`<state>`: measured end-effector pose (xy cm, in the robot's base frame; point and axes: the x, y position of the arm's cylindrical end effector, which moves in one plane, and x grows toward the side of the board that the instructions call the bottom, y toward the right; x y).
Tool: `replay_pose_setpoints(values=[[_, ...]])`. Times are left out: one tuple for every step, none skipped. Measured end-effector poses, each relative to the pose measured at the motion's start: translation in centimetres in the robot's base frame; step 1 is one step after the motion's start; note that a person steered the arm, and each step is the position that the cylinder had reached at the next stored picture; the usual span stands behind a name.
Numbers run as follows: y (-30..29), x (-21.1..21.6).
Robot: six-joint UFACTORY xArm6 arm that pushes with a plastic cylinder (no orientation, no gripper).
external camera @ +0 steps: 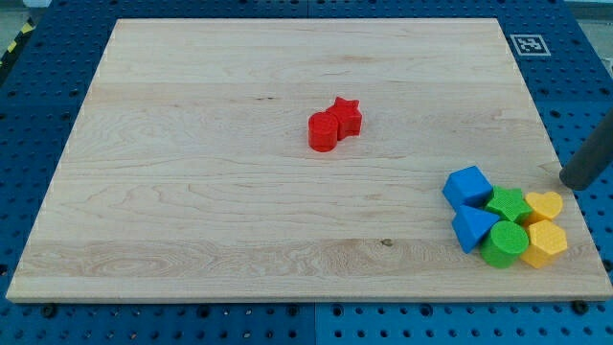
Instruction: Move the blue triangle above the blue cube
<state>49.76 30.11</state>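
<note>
The blue cube sits at the view's lower right on the wooden board. The blue triangle lies just below it, touching it. My tip is at the board's right edge, to the right of the blue cube and just above the yellow heart, apart from both blue blocks.
A green star, a green cylinder and a yellow hexagon crowd against the blue blocks on their right. A red cylinder and a red star touch each other near the board's middle. A marker tag is at the top right corner.
</note>
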Motion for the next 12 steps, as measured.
replay_pose_setpoints(values=[[0.5, 0.0], [4.2, -0.1], [4.3, 2.4], [1.1, 11.1], [-0.2, 12.0], [-7.8, 11.6], [-10.4, 12.0], [-11.6, 9.2], [-13.8, 6.9], [-13.9, 8.0], [-17.7, 4.3], [-17.7, 2.0]])
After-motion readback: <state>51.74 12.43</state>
